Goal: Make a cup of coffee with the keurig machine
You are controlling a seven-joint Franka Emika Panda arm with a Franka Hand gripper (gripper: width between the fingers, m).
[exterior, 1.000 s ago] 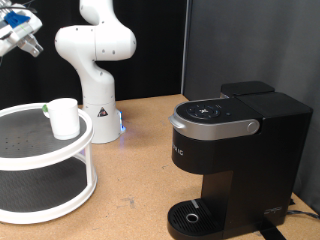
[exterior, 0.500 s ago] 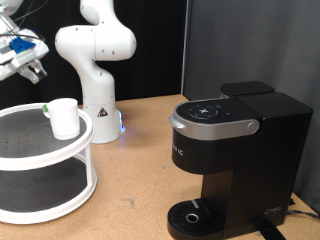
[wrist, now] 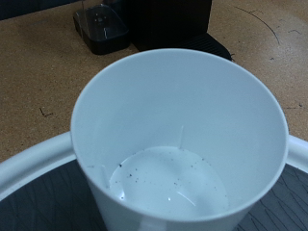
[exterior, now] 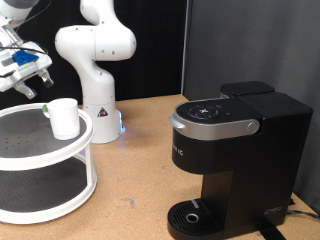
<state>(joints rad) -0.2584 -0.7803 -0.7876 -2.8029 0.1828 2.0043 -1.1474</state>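
Dropped noticeably lower over the last second, gripper point(exterior: 30, 80) now hanging just up and to the exterior view's left of the cup point(exterior: 64, 117), so looks like lining up for the pickup. Can't tell how wide the jaws are, nothing visibly held. Smooth white plastic cup, dark specks inside, sitting on top of a round two-tier white stand point(exterior: 70, 160). Boxy matte-black keurig machine point(exterior: 235, 155) well apart on the wooden table point(exterior: 135, 185), lid down, drip tray bare.

White arm reaching to exterior view's upper left; gripper point(exterior: 30, 78) hanging low, jaws pointing down
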